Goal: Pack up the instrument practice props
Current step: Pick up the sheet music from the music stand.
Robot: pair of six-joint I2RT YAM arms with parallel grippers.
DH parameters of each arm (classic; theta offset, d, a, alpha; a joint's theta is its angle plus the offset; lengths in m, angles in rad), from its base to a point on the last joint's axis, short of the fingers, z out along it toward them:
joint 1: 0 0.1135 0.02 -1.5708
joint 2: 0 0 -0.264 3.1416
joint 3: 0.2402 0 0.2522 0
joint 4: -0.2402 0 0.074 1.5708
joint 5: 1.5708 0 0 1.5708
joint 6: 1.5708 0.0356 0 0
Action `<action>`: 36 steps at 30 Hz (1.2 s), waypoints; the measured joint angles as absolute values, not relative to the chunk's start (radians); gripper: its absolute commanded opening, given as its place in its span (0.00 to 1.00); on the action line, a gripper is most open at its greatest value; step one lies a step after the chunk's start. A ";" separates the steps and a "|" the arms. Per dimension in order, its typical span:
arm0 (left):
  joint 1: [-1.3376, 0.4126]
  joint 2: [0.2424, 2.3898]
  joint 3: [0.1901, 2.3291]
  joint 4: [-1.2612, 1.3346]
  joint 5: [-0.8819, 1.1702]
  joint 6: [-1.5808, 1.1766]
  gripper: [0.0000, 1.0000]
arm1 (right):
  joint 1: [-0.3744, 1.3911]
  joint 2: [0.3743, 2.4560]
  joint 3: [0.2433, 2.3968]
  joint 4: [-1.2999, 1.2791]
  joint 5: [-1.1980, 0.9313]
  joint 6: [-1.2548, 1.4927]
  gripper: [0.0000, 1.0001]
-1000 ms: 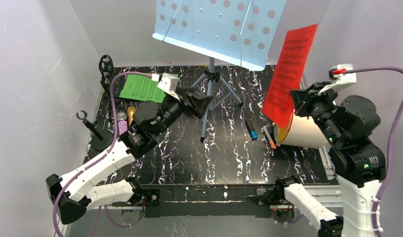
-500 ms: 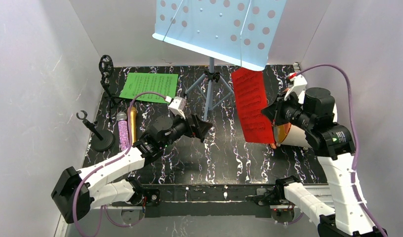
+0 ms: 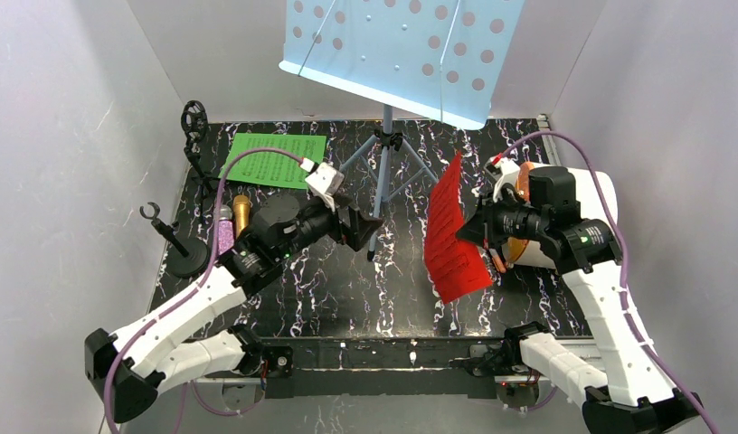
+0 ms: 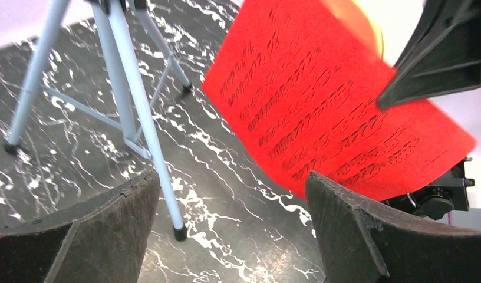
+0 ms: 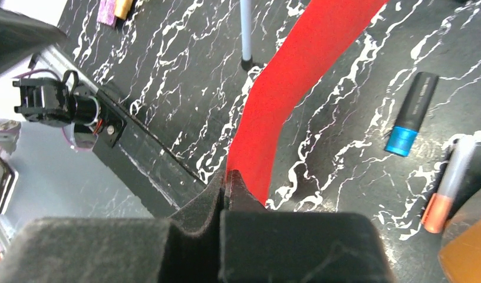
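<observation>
The right hand [image 3: 467, 233] is shut tight on the edge of the red sheet [image 3: 451, 240]. The sheet hangs down from it, bent, over the black table [image 3: 347, 289]. From the right wrist, the fingers [image 5: 227, 180] are pressed together on the red paper. A black pen with a blue cap [image 5: 412, 112] lies on the table just beside the sheet. A pen with an orange tip [image 5: 447, 188] lies near it. Behind the right arm is a white tub [image 3: 599, 197] on its side.

The left hand [image 3: 370, 226] is wide open and holds nothing. It points at the red sheet. One thin leg of the blue music stand [image 3: 402, 45] stands on the table beyond and below its fingers [image 4: 108, 224].

Far on the left, the green sheet [image 3: 273, 160] lies flat by the back wall. The gold microphone [image 3: 241, 214] and the purple microphone [image 3: 224, 233] lie side by side next to the left arm. Two black holders [image 3: 175, 240] stand at the left edge.
</observation>
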State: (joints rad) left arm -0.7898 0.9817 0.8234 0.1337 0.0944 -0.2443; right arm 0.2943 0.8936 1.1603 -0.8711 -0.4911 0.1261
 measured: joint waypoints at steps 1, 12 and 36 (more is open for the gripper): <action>-0.790 0.970 0.844 0.117 0.093 -0.222 0.92 | 0.299 0.897 1.152 -0.869 -0.501 0.126 0.01; -0.789 0.880 0.619 0.192 -0.027 -0.546 0.92 | 0.321 0.878 1.047 -0.737 -0.636 0.211 0.01; -0.789 0.804 0.404 0.455 0.018 -1.259 0.89 | 0.322 0.728 0.850 0.029 -0.744 0.610 0.01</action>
